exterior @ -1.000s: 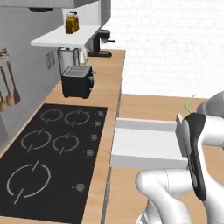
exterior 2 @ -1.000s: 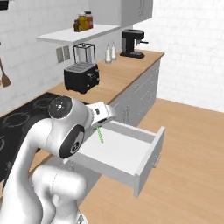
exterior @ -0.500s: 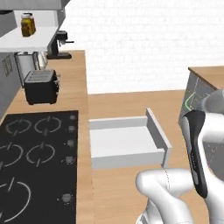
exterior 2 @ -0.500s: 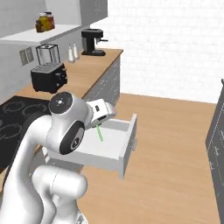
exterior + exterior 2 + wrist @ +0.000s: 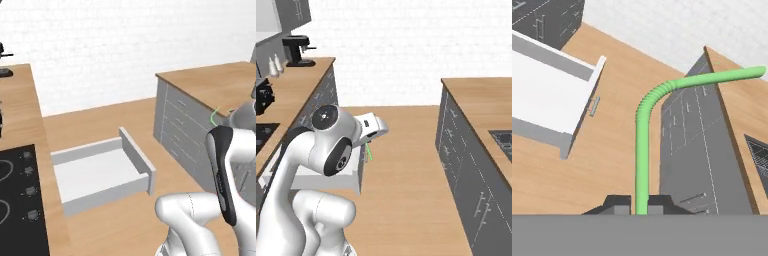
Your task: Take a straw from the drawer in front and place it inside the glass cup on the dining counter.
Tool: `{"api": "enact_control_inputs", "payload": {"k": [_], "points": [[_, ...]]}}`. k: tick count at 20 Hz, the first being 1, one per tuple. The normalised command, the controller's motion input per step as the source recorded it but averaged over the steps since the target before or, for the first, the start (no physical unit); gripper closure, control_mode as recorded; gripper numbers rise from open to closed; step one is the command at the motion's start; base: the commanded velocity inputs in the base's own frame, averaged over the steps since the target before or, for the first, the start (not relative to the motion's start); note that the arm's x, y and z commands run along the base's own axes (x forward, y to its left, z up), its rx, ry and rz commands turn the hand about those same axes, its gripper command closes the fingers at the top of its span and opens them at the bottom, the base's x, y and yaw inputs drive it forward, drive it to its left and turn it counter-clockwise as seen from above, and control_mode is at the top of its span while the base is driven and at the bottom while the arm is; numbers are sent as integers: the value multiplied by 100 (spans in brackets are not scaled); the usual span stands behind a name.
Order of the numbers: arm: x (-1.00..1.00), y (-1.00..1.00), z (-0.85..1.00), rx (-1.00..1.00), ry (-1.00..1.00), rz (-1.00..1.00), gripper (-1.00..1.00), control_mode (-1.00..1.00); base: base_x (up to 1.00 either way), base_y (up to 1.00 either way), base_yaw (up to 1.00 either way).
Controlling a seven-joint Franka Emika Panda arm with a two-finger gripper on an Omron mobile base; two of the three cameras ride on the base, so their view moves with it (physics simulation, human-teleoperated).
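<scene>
- The drawer (image 5: 100, 172) is seen pulled fully out from the cabinet run under the cooktop worktop (image 5: 30, 165), its white interior bare and its grey front panel (image 5: 136, 159) standing out over the wooden floor (image 5: 406, 165).
- A broad strip of open floor is shown between the drawer's front and the grey cabinets (image 5: 182, 130) of the dining counter (image 5: 212, 82), whose near edge and corner are visible in the left base view.
- In the hand view the drawer lies at upper left and the dining counter's cabinet face at right, with bare floor between them.
- The straw (image 5: 643, 150) is held clamped in the gripper (image 5: 639, 204), the fingertips (image 5: 618, 204) closed tight against its lower end; it rises straight from them, then bends at its ribbed section toward the dining counter's top.
- The arm is folded close to the base (elbow high, hand tucked beside the shoulder), with the straw's green tip (image 5: 214, 116) showing past the forearm and its shaft (image 5: 368, 151) below the white hand, above the drawer's front edge.
</scene>
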Motion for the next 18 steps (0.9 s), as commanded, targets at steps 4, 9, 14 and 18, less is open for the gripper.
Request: {"api": "enact_control_inputs", "payload": {"k": [4, 9, 14, 18], "points": [[0, 0, 0, 0, 0, 0, 100, 100, 0, -41, -49], [0, 0, 0, 0, 0, 0, 100, 100, 0, -42, -48], [0, 0, 0, 0, 0, 0, 100, 100, 0, -44, -45], [0, 0, 0, 0, 0, 0, 100, 100, 0, -52, -37]]}}
